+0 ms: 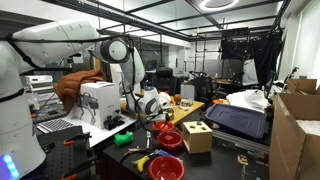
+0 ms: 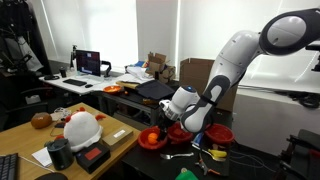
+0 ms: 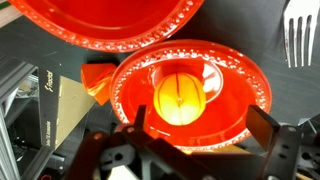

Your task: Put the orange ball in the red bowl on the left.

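Resting inside a red bowl (image 3: 246, 84), the orange ball (image 3: 180, 97) is seen beneath the hand (image 3: 198, 128), which is spread wide.

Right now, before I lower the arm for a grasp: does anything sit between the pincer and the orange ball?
Nothing visible does: the orange ball lies uncovered in a red bowl, straight ahead of the open pincer.

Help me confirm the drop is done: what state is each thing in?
Ball: resting in the centre bowl, clear of the fingers.
Centre bowl: upright, holding the ball.
Upper bowl: upright, visible part empty.
Gripper: open, above the ball.
Fork: lying flat.
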